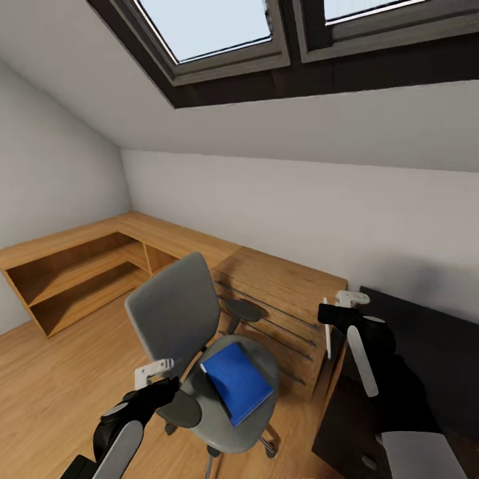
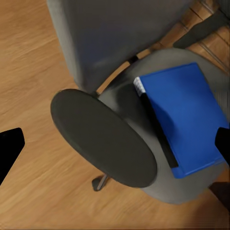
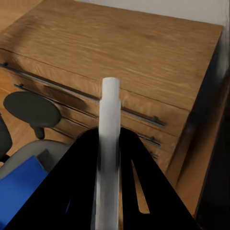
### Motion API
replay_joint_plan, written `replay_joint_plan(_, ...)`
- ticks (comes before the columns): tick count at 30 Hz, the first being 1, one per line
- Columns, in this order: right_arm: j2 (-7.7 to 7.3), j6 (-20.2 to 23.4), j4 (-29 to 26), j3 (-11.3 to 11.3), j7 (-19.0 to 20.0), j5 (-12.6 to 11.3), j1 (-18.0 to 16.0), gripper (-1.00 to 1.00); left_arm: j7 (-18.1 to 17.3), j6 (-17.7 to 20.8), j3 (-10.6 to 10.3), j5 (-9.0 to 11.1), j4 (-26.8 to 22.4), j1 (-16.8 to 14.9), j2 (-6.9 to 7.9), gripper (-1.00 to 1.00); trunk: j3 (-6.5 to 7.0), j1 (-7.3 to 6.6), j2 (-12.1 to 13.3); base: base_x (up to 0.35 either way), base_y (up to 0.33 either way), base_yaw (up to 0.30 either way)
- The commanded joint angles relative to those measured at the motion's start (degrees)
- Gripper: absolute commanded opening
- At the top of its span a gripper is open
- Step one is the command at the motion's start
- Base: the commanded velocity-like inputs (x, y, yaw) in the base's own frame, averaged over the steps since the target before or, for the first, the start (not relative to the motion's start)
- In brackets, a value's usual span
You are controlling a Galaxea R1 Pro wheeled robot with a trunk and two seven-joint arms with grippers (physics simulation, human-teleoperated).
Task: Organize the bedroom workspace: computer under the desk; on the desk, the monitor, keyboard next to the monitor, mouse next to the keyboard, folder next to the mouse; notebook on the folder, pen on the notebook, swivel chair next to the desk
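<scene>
Right pincer (image 3: 109,143) is clamped on the white pen (image 3: 109,124), held upright above the wooden chest (image 1: 283,293), just at the black worktop's (image 1: 426,339) left edge. Left pincer (image 1: 156,380) hangs at seven o'clock, fingers (image 2: 9,148) spread wide with nothing between them, over the near black armrest (image 2: 103,136) of the swivel chair (image 1: 176,313). The blue folder (image 1: 237,381) lies flat on the grey seat, dark spine toward that armrest. Low open shelving (image 1: 73,279) sits between eight and nine o'clock.
</scene>
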Motion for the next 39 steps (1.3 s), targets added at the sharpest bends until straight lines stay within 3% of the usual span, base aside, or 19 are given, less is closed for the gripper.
replay_joint_plan(1,-0.02,0.19,-0.04,0.03,-0.49,-0.69,-0.04,-1.0,0.62,0.04,-0.21,0.5,-0.07,-0.06,0.06,1.0,0.1,-0.21,0.35,0.0,0.0,-0.268)
replay_joint_plan(24,-0.07,0.15,0.52,0.03,-0.49,-0.69,-0.05,-1.0,0.66,0.04,-0.36,0.51,0.01,-0.07,0.0,1.0,4.23,-5.27,9.58,0.0,0.0,-0.268)
replay_joint_plan(35,-0.02,0.04,1.21,0.1,-0.49,-0.59,-0.04,-1.0,0.59,0.13,-0.71,0.6,0.01,-0.08,0.0,1.0,4.23,-5.27,9.58,0.0,0.0,-0.15)
replay_joint_plan(39,-0.04,-0.14,2.83,0.11,-0.49,-0.6,-0.01,-1.0,0.59,0.11,-1.93,0.58,0.01,-0.08,0.09,1.0,4.23,-5.27,9.58,0.0,0.0,-0.015)
